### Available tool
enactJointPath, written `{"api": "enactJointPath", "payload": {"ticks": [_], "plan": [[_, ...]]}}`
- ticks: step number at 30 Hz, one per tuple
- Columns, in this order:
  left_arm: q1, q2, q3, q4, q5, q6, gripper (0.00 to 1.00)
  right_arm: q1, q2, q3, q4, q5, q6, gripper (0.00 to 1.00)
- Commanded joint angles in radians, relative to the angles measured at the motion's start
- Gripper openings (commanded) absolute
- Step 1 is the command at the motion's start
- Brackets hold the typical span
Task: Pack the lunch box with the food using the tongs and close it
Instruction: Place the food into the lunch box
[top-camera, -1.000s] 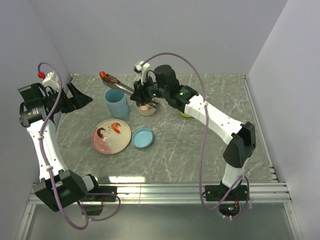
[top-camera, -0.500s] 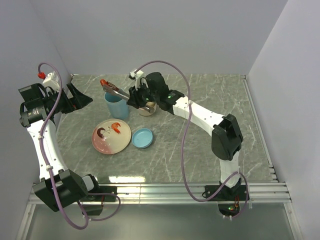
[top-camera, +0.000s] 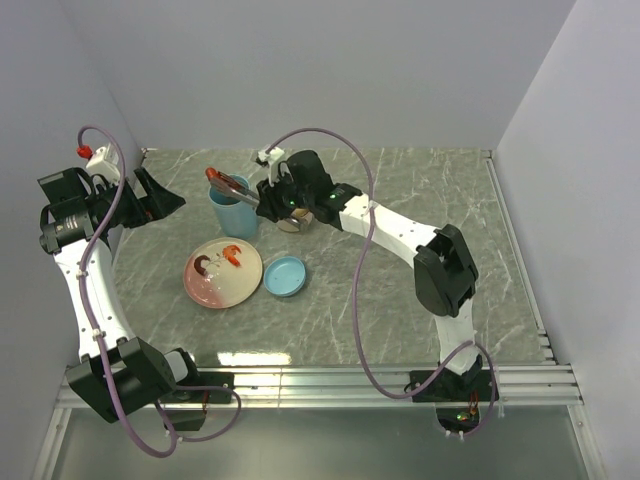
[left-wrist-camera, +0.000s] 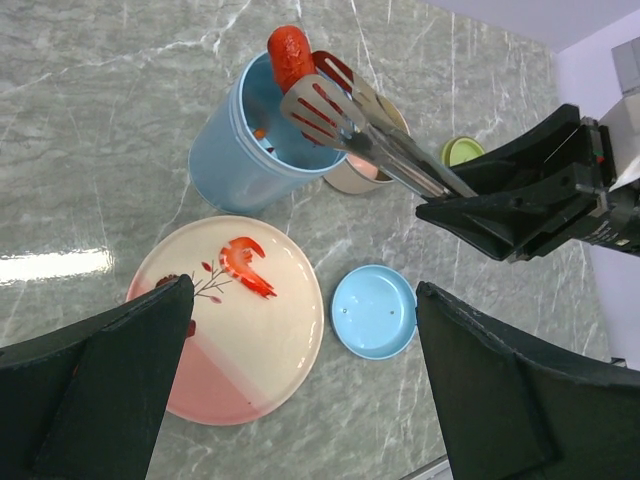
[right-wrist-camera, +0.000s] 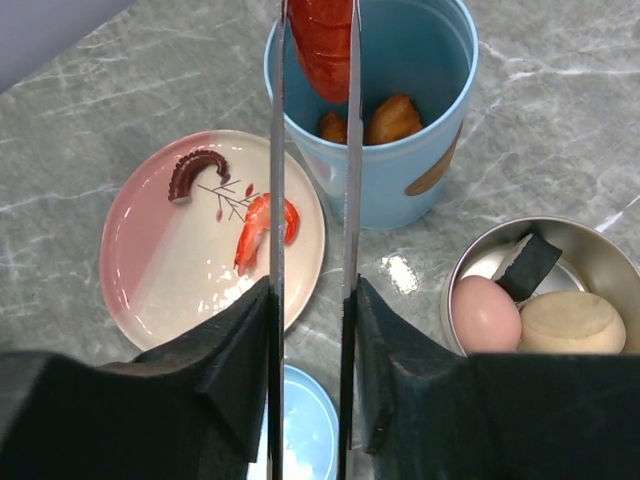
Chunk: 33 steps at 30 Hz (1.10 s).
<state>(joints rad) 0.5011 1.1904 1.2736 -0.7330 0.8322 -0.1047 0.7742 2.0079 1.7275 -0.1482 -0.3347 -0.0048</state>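
My right gripper (right-wrist-camera: 313, 300) is shut on the silver tongs (right-wrist-camera: 277, 200), one finger pressing each arm. The tongs (top-camera: 238, 188) pinch a red sausage piece (right-wrist-camera: 322, 45) just above the mouth of the tall blue lunch box (right-wrist-camera: 400, 170), which holds orange pieces (right-wrist-camera: 390, 118). A red shrimp (right-wrist-camera: 262, 228) and a dark octopus tentacle (right-wrist-camera: 195, 168) lie on the pink-and-cream plate (right-wrist-camera: 180, 270). My left gripper (left-wrist-camera: 303, 290) hangs open and empty high over the plate (left-wrist-camera: 230, 320), at the table's left (top-camera: 160, 200).
The round blue lid (top-camera: 285, 276) lies flat right of the plate. A metal bowl (right-wrist-camera: 600, 250) right of the lunch box holds a pale egg (right-wrist-camera: 485, 312), a black-and-white piece (right-wrist-camera: 527, 262) and a beige bun (right-wrist-camera: 572, 320). A small green cup (left-wrist-camera: 461, 151) stands right of it.
My right arm has moved down, carrying the tongs and the red sausage lower over the blue lunch box. The left arm has stayed still.
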Motion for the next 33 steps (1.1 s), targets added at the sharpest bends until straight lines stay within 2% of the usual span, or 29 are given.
{"api": "enactJointPath", "payload": {"ticks": [1,4,9,12,17,20,24,33], "plan": [[0.008,-0.002,0.017,-0.008,0.002,0.028,0.99,-0.003,-0.024,0.024,0.084,0.006,0.003,0.42],[0.008,-0.003,0.02,-0.002,0.005,0.02,0.99,-0.001,-0.037,0.038,0.05,0.002,0.003,0.51],[0.008,0.006,0.032,0.014,0.007,-0.003,0.99,0.0,-0.09,0.063,-0.013,-0.017,0.04,0.55],[0.008,0.017,0.052,-0.002,0.013,-0.006,0.99,0.002,-0.112,0.084,-0.074,-0.009,0.026,0.54],[0.01,-0.014,0.049,-0.008,0.001,0.0,0.99,0.014,-0.211,0.064,-0.224,-0.084,0.014,0.48],[0.01,-0.028,0.046,-0.012,0.005,-0.003,1.0,0.059,-0.274,-0.003,-0.295,-0.058,-0.04,0.48],[0.008,-0.04,0.04,-0.006,0.007,-0.01,0.99,0.12,-0.279,-0.042,-0.392,-0.015,-0.055,0.47],[0.008,-0.031,0.032,0.011,0.007,-0.032,0.99,0.163,-0.222,-0.169,-0.347,0.066,-0.017,0.44]]}}
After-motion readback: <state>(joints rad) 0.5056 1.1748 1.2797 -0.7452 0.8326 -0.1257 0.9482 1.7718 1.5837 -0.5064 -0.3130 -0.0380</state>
